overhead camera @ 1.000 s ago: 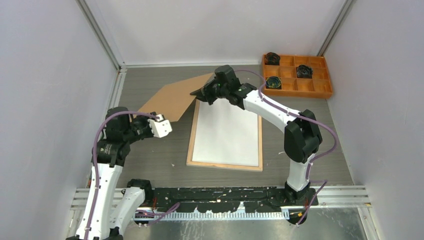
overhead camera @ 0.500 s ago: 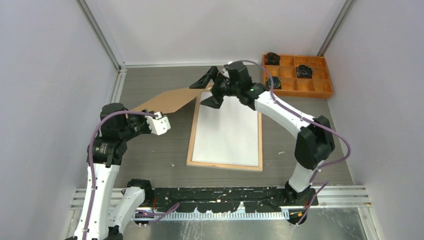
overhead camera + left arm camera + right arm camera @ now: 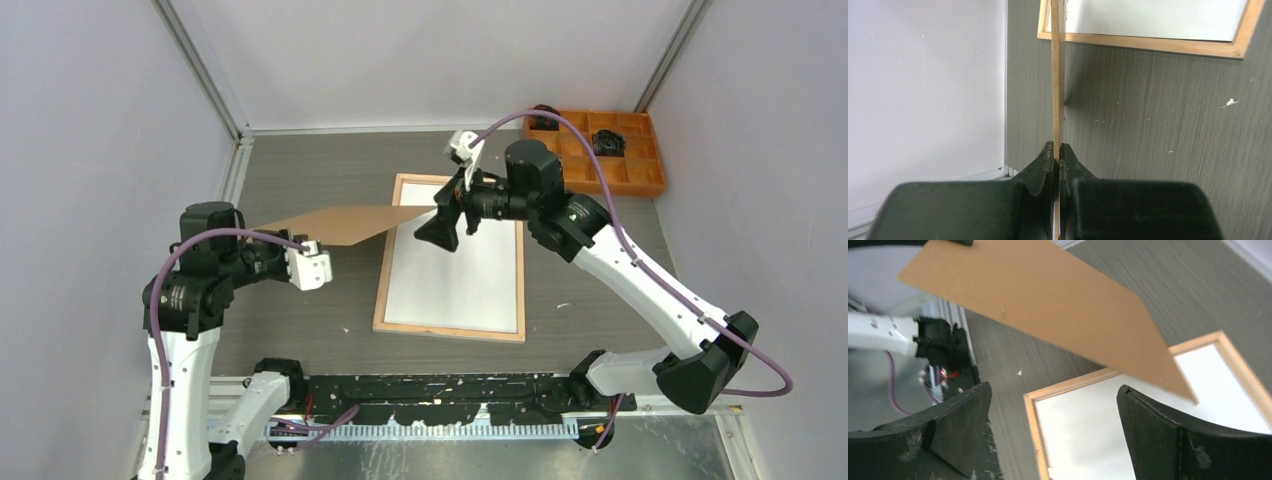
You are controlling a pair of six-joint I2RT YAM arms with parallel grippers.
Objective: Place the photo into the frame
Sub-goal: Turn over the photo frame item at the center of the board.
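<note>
Your left gripper (image 3: 1058, 150) is clamped on the brown backing board (image 3: 345, 225). Left wrist view has the board edge-on in the jaws. The top and right wrist views show it lifted, tip over the far-left corner of the frame (image 3: 450, 331). Right gripper (image 3: 1054, 390) gapes wide near that tip, holding nothing. Frame lies wood side up mid-tabletop (image 3: 320, 170), with the photo (image 3: 455, 270) white side up inside it.
</note>
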